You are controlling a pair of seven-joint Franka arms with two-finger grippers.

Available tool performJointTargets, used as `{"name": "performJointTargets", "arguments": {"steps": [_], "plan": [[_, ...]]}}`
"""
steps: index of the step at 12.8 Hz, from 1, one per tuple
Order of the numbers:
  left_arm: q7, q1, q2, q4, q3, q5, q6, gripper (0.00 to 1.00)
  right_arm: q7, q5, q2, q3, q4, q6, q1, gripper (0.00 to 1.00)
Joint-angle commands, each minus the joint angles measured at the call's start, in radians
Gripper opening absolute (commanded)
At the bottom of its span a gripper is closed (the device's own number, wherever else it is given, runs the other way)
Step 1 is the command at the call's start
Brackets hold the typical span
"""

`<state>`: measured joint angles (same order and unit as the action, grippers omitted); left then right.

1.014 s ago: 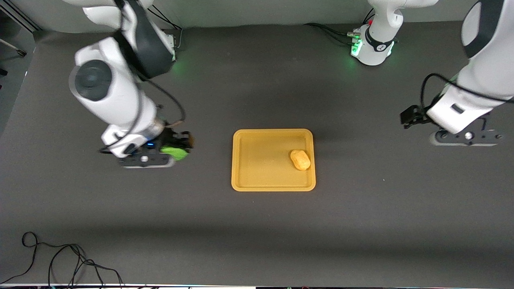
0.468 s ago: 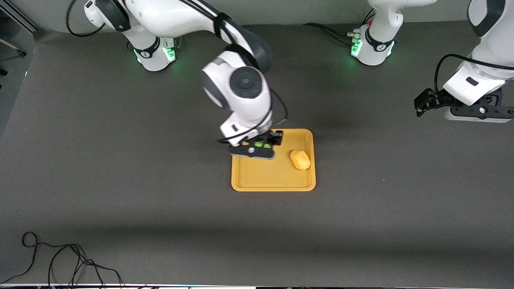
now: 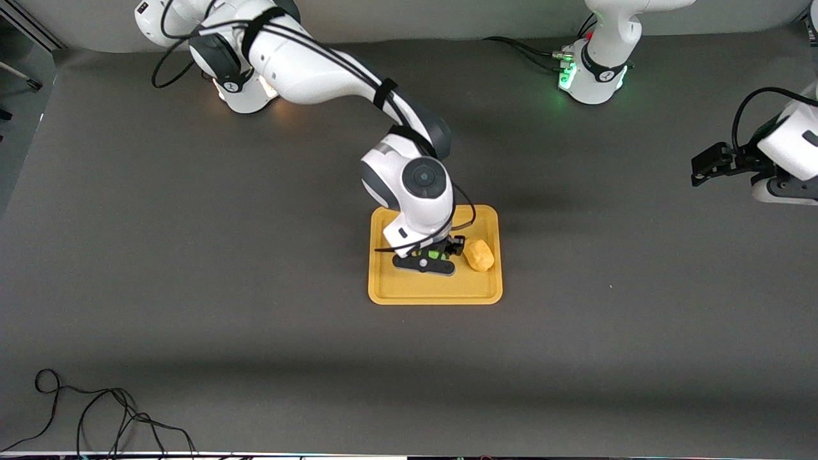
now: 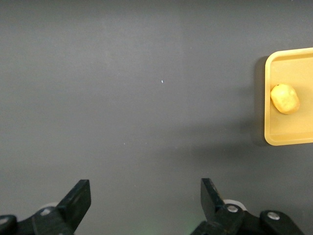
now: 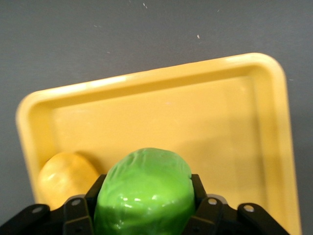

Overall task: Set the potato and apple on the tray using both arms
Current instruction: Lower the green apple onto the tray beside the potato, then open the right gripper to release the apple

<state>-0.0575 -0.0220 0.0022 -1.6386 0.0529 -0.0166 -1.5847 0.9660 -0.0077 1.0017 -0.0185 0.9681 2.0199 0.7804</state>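
The yellow-orange tray [image 3: 391, 284] lies mid-table. A yellow-tan potato [image 3: 478, 254] rests in it, at the side toward the left arm's end. My right gripper [image 3: 427, 262] hangs low over the tray beside the potato, shut on the green apple [image 3: 436, 255]. In the right wrist view the apple [image 5: 144, 191] fills the jaws, with the potato [image 5: 66, 178] and tray floor [image 5: 195, 112] below. My left gripper [image 3: 789, 191] waits over bare table at the left arm's end. The left wrist view shows it [image 4: 145, 200] open and empty, the tray [image 4: 293, 139] and potato [image 4: 285, 98] far off.
A dark grey mat covers the table. A loose black cable [image 3: 96, 415] lies at the corner nearest the front camera, at the right arm's end. The two arm bases [image 3: 243, 89] [image 3: 594, 76] stand along the table's edge farthest from that camera.
My right arm has carried the apple from the right arm's end of the table to over the tray, beside the potato. My left arm has drawn away toward its own end.
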Motion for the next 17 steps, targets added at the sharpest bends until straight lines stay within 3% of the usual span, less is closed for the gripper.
{"name": "performJointTargets", "arguments": {"steps": [1,4,7,8,9,11,17], "plan": [[-0.015,-0.001,0.058,0.088,0.002,0.014,0.031,1.00,0.014,-0.028,0.043,-0.001,-0.008,0.055,0.005,0.46],[-0.016,-0.001,0.067,0.091,0.002,0.014,0.015,1.00,0.014,-0.098,0.043,-0.001,0.070,0.124,-0.003,0.46],[-0.016,0.002,0.079,0.100,0.004,0.014,0.015,1.00,0.022,-0.095,0.043,-0.001,0.084,0.145,-0.004,0.46],[-0.016,0.001,0.079,0.098,0.004,0.015,0.017,1.00,0.026,-0.092,0.044,-0.001,0.084,0.146,-0.004,0.60],[-0.015,-0.001,0.079,0.097,0.004,0.015,0.020,1.00,0.026,-0.092,0.043,0.000,0.084,0.146,-0.004,1.00],[-0.015,-0.001,0.079,0.094,0.004,0.015,0.020,1.00,0.020,-0.091,0.019,-0.001,0.072,0.131,-0.006,1.00],[-0.016,-0.003,0.079,0.091,0.002,0.015,0.018,1.00,0.014,-0.058,-0.289,-0.001,0.026,-0.286,-0.009,1.00]]}}
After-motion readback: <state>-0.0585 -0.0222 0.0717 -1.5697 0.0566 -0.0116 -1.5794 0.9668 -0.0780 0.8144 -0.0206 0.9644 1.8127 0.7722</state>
